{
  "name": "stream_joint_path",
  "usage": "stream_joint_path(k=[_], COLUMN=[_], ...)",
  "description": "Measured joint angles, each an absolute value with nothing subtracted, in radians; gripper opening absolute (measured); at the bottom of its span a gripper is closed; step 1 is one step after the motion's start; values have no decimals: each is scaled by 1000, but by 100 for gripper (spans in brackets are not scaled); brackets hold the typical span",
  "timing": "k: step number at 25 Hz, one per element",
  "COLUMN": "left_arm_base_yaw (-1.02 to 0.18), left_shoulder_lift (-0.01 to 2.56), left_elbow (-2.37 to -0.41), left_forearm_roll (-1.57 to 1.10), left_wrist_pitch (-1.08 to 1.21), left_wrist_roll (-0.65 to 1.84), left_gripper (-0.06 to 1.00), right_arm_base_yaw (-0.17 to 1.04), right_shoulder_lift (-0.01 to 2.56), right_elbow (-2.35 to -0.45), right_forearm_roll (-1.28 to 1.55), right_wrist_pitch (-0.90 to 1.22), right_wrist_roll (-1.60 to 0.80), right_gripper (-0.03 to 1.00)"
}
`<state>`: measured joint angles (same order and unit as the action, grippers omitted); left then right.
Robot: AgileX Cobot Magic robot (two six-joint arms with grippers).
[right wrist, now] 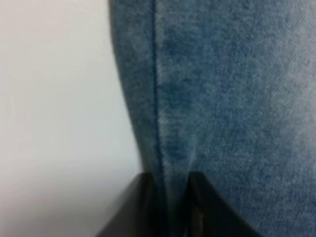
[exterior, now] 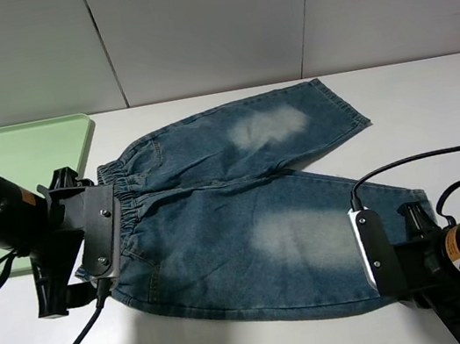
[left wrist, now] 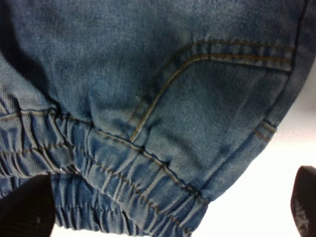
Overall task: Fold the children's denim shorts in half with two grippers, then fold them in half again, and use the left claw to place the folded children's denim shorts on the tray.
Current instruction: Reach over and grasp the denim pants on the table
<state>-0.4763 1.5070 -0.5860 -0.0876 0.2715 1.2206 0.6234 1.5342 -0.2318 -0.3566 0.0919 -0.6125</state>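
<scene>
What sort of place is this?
Probably a robot lab bench: bare white table, plain white wall panels, and a robot's left hand and right hand at shorts near a green tray.

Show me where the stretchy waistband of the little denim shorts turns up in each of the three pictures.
Exterior high: the waistband is the gathered left end of the shorts, nearest the tray.
Left wrist: it fills the close-up as a ruffled band next to the curved pocket seam.
Right wrist: not in it; only a leg edge shows.
Shared landmark: the white table, seen beside the denim in all three.
</scene>
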Motion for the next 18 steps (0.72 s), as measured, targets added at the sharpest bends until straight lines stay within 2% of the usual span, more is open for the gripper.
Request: stream_joint_path(k=[3,6,18], left_arm_base_yaw=[-476,-476,-476], left_shoulder_lift=[1507,1507,1507], left_elbow=[-586,-586,-572], left_forearm_roll=[-88,-88,-88], left_wrist_pitch=[271,271,303], left_wrist_roll=[1221,1221,1244], left_gripper=[95,95,95], right_arm_base_yaw=[623,623,623], right_shoulder_lift=[1536,1536,1536], right_elbow=[-232,-232,-233], right_forearm_roll=[-360,-364,-402], right_wrist_pitch=[94,94,91], right_wrist_roll=[-607,-606,-598], right_gripper=[2,-1,-1])
